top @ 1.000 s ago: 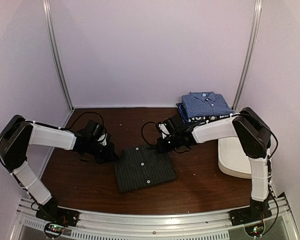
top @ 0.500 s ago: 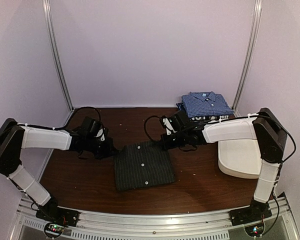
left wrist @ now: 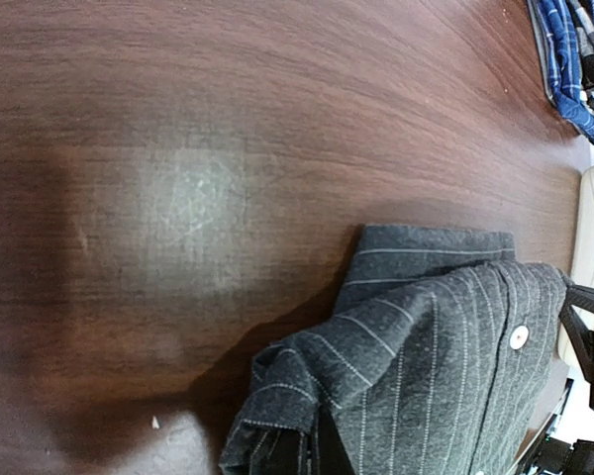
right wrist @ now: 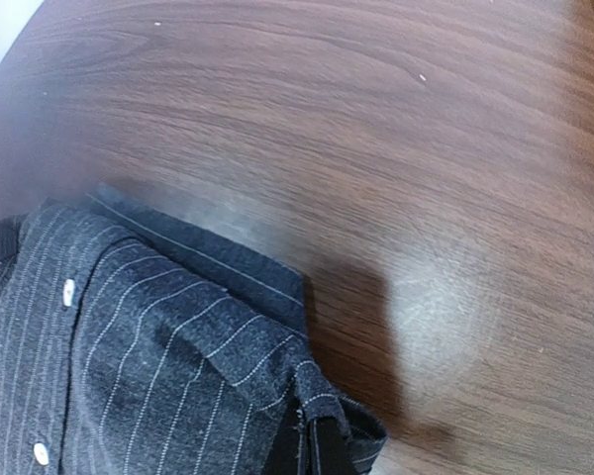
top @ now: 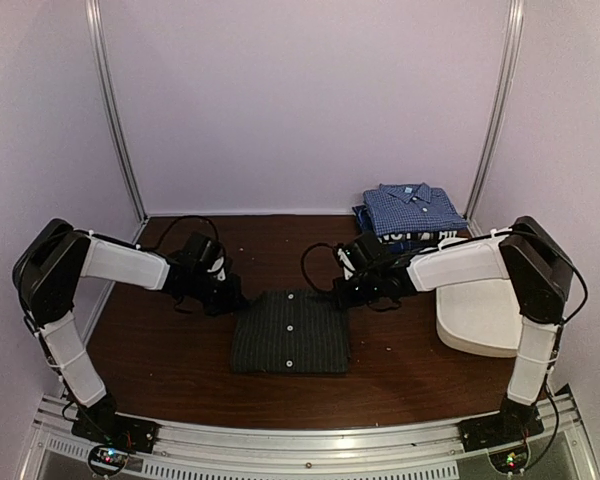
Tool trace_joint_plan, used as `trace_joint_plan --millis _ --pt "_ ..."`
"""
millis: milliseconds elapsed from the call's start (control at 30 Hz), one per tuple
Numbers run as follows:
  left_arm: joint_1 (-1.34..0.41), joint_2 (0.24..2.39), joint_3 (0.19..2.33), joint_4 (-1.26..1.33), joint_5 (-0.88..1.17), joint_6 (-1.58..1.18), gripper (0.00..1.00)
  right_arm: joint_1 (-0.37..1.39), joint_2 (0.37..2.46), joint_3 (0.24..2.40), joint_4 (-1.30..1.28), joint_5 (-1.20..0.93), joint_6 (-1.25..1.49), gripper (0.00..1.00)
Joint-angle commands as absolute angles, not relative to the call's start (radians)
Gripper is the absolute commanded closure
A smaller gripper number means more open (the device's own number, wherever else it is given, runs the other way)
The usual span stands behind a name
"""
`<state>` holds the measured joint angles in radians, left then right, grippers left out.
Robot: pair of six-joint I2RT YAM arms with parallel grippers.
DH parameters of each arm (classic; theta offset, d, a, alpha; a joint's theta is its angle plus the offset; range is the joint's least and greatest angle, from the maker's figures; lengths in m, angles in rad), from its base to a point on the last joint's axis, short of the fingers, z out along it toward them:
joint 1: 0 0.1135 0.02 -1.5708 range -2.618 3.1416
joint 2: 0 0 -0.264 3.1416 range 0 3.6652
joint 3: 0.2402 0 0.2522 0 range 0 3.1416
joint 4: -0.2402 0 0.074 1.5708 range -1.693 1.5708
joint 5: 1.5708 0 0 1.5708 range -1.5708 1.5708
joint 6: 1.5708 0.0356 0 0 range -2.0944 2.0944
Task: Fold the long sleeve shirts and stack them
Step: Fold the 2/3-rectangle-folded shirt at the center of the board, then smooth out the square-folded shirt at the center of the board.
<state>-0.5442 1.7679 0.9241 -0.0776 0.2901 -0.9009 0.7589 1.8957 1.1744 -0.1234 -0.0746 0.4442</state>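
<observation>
1. The charcoal shirt (top: 290, 330) lies folded on the table (top: 400, 372), left of the tub (top: 475, 318), buttons up.
2. The left gripper (top: 235, 298) is closed on the shirt's far corner, the one farther from the tub.
3. The right gripper (top: 342, 293) is closed on the far corner nearer the tub.
4. The blue shirt (top: 412, 208) lies folded on the navy shirt (top: 405, 237), just behind the tub.

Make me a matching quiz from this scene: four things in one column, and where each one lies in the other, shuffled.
Things:
1 pinstriped shirt
2 checked shirt
3 navy shirt
4 tub

Places:
A far right, uppermost
B right edge of the table, nearer than the folded pair
C middle of the table, folded
D far right, beneath another shirt

Pairs: 1-C, 2-A, 3-D, 4-B
</observation>
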Motion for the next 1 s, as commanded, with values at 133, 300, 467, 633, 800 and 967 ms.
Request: trace_joint_plan --millis 133,300,467,633,800,967 --pt "-0.544 1.783 0.984 -0.068 0.282 -0.869 0.99 0.727 1.874 1.129 -0.120 -0.046 0.467 0.98" --pt "-0.516 1.754 0.985 -0.081 0.278 -0.855 0.87 0.699 1.832 1.116 -0.156 -0.039 0.483 0.89" --pt "-0.501 1.717 1.004 -0.130 0.248 -0.813 0.61 0.701 1.778 1.121 -0.190 -0.019 0.481 0.62" --pt "-0.492 1.693 1.004 -0.155 0.241 -0.801 0.57 0.737 1.757 1.140 -0.209 -0.024 0.470 0.61" --pt "-0.492 1.678 0.995 -0.162 0.268 -0.792 0.57 0.760 1.787 1.150 -0.224 -0.039 0.476 0.61" --pt "-0.493 1.662 0.981 -0.162 0.298 -0.781 0.57 0.774 1.815 1.141 -0.225 -0.056 0.482 0.62"
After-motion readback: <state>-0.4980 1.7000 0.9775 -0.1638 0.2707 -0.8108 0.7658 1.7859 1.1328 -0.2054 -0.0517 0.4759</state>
